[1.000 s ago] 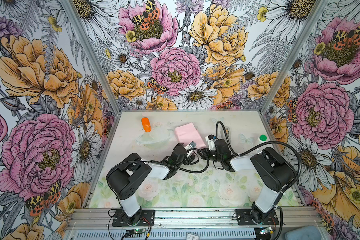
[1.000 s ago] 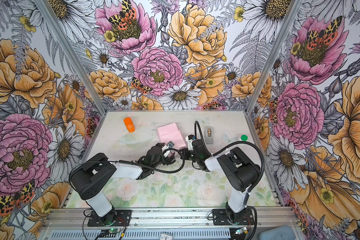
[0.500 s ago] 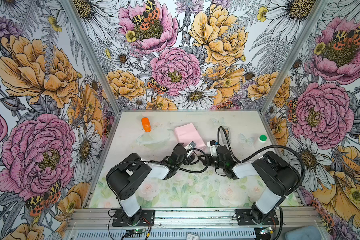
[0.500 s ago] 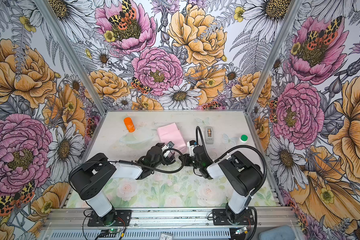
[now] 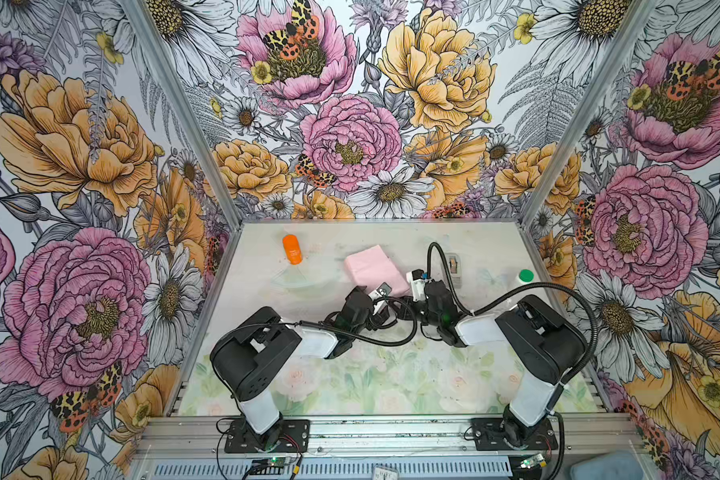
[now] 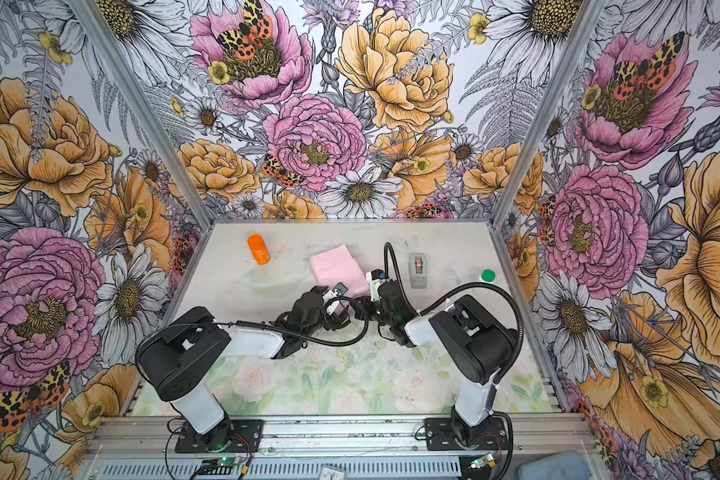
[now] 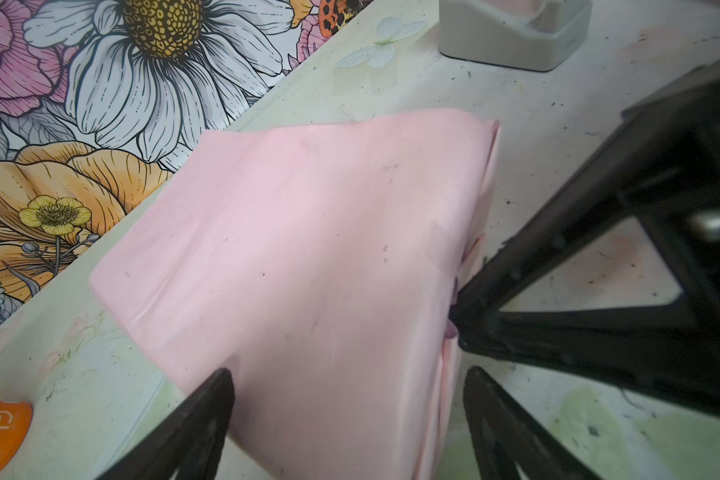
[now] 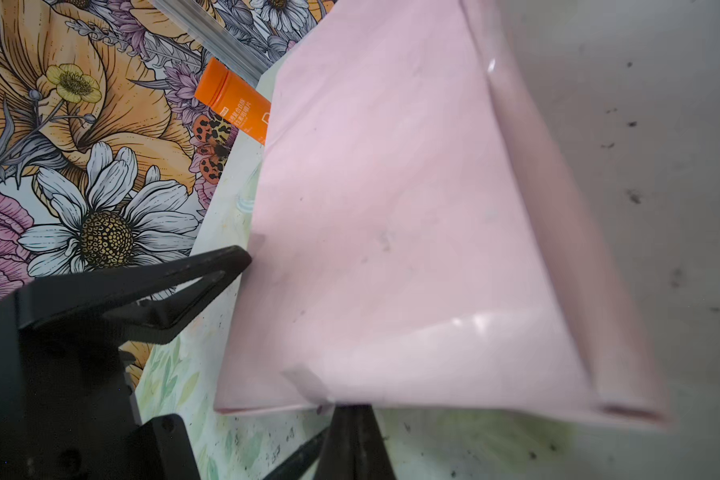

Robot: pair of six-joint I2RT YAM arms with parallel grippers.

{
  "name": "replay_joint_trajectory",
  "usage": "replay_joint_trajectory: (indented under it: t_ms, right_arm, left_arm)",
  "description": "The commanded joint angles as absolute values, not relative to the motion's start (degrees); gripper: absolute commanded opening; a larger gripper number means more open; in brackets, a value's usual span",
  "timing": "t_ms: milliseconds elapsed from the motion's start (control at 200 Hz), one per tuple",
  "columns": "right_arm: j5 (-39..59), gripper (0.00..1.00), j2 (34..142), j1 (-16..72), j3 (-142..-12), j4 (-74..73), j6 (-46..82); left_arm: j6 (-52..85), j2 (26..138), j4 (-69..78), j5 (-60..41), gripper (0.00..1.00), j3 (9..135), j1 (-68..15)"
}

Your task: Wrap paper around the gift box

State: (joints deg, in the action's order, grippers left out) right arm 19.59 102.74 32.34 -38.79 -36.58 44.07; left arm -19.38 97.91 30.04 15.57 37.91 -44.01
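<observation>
Three walls (image 5: 350, 124) printed with large pink, orange and white flowers enclose a pale, faintly floral surface (image 5: 371, 382). A metal rail (image 5: 391, 434) borders its near edge.

Front half of the tabletop (image 5: 391, 382): open passage. Rear band obstructed by orange bottle (image 5: 292, 248) (left), paper parcel (image 5: 373, 268) (centre), grey tape dispenser (image 5: 454, 266) and green-capped bottle (image 5: 526, 275) (right); gaps between them.

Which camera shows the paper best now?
Left wrist: the paper is close and sharp, end folds visible. Right wrist shows it close but partly blurred. Both top views show it small and partly hidden.
</observation>
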Motion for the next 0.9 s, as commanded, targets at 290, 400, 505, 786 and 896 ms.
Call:
replay_joint_trajectory:
  t_ms: [290, 400, 505, 786, 896]
  right_arm:
    - [17.92, 0.01, 99.35, 32.34, -35.28, -37.6, 42.29]
    - [17.58, 0.01, 98.76, 32.43, -33.32, -37.76, 42.63]
    - [17.82, 0.0, 99.39, 32.43, -33.84, -38.25, 42.88]
    - [18.05, 0.0, 103.89, 32.35, -38.56, -39.22, 42.28]
    - [18.11, 0.0, 105.6, 31.95, -41.58, -39.09, 41.77]
  left_arm:
    - [-18.07, 97.05, 26.98, 15.64, 0.87, 36.98, -43.83]
    - [-18.11, 97.34, 26.98, 15.56, 0.87, 37.23, -43.69]
    - [-18.01, 97.64, 26.97, 15.56, 0.87, 37.18, -43.68]
    - [-18.28, 97.12, 26.63, 15.57, 0.87, 37.22, -43.68]
    - [-18.29, 97.09, 26.7, 15.6, 0.87, 37.12, -43.7]
